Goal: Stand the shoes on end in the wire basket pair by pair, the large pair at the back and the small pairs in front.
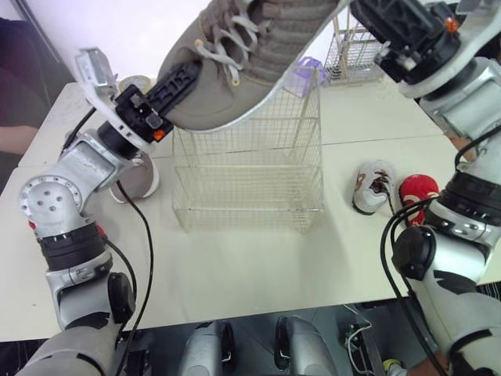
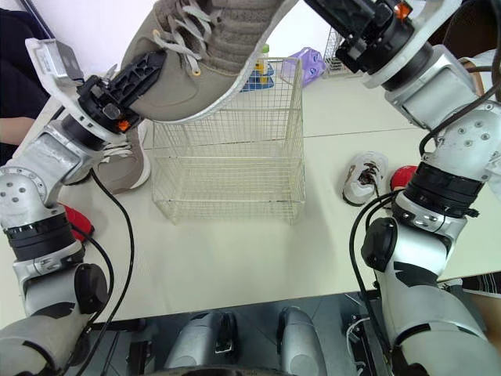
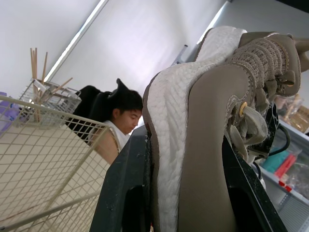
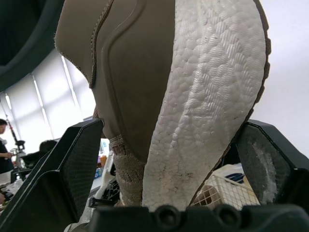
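The left hand is carrying the large taupe shoe (image 1: 258, 63) in the air. The left hand (image 1: 182, 82) is clenching on the toe end, and in the left wrist view its black fingers (image 3: 123, 193) are pressing on both sides of the shoe, one against the white sole and one against the laced upper. The right hand (image 1: 372, 16) is open around the heel end, and in the right wrist view its fingers (image 4: 72, 164) are flanking the heel. The shoe is spanning from one hand to the other, slanting upward toward the right hand, with its white sole facing down.

The wire basket (image 1: 246, 211) is standing on the worktop (image 1: 235, 266) below and between the two hands, directly under the shoe and apart from it, with nothing lying in it. A second taupe shoe (image 2: 124, 168) is lying on the worktop below the left hand, just beside the basket on that side. Well below the right hand, a small white shoe (image 1: 373, 186) and a small red shoe (image 1: 419, 192) are lying side by side on the worktop, near the basket's other side.

Beyond the right hand, a second wire rack (image 1: 352, 51) is standing at the far edge of the worktop. A person (image 3: 123, 113) is sitting beyond the left hand, across the worktop.
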